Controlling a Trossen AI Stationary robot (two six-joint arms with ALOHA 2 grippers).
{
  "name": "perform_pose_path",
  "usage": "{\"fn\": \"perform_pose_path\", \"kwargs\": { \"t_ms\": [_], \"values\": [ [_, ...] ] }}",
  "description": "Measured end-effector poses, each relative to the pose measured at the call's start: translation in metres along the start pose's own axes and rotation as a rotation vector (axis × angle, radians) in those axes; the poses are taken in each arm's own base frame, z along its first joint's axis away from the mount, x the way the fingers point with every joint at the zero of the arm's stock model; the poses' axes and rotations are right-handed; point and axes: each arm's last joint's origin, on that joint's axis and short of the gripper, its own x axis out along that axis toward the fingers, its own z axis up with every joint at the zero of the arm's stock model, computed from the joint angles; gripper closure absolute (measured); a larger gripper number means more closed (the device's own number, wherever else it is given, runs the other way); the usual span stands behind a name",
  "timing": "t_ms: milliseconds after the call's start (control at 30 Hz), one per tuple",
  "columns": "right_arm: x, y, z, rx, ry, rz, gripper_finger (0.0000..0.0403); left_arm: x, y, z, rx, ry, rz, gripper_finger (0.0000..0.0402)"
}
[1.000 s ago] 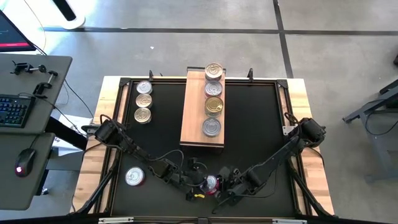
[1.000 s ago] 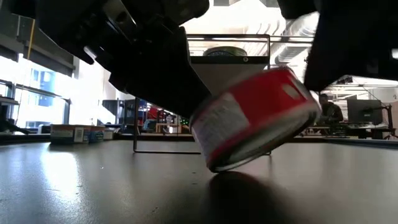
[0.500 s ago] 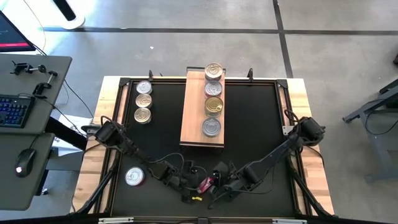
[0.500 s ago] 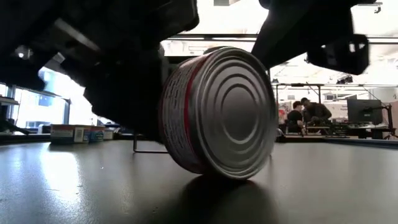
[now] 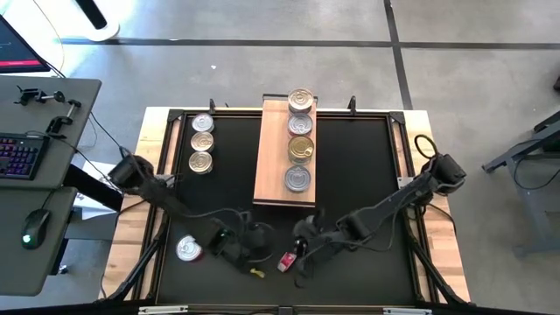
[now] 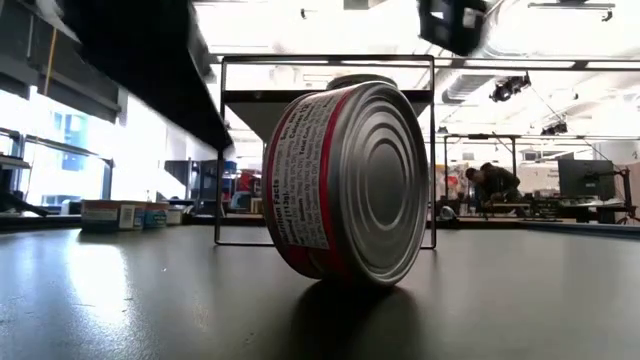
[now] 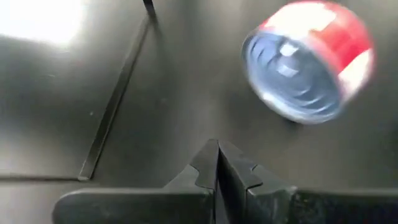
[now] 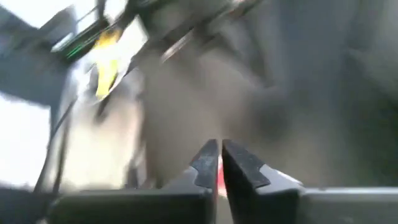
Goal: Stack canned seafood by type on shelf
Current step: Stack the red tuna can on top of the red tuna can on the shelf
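The red-labelled round silver tin (image 5: 286,261) stands on its rim on the black table (image 5: 350,175), free between both closed, empty grippers. The right gripper (image 5: 300,251) sits just beside it, nearer than the left gripper (image 5: 251,255); its axis lies level.

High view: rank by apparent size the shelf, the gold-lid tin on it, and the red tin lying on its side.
1. shelf
2. gold-lid tin
3. red tin, on its side, so only its edge shows; it looks smaller for that reason.
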Motion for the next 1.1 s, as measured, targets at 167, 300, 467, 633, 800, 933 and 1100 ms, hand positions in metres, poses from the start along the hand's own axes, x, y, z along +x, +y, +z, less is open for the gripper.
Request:
{"fn": "perform_pose_path", "kwargs": {
  "t_ms": [167, 300, 467, 633, 800, 933, 1100],
  "values": [
    [0.004, -0.007, 0.009, -0.259, 0.163, 0.157, 0.0311, -0.038, -0.020, -0.009, -0.142, -0.152, 0.019, 0.0402],
    [0.009, -0.019, 0.019, -0.399, 0.275, 0.173, 0.0222, -0.056, -0.036, -0.022, -0.280, -0.221, -0.005, 0.0402],
    [0.016, -0.023, 0.024, -0.583, 0.296, 0.179, 0.0137, -0.068, -0.047, -0.034, -0.415, -0.260, -0.041, 0.0402],
    [0.029, -0.029, 0.019, -0.726, 0.328, 0.211, 0.0115, -0.072, -0.052, -0.036, -0.505, -0.267, -0.083, 0.0402],
    [0.045, -0.034, 0.008, -0.773, 0.378, 0.210, 0.0114, -0.072, -0.052, -0.034, -0.520, -0.268, -0.089, 0.0402],
    [0.056, -0.039, 0.002, -0.810, 0.397, 0.196, 0.0114, -0.070, -0.051, -0.033, -0.522, -0.253, -0.096, 0.0402],
    [0.070, -0.044, -0.005, -0.864, 0.390, 0.146, 0.0114, -0.070, -0.051, -0.033, -0.528, -0.253, -0.102, 0.0402]
  ]
}}
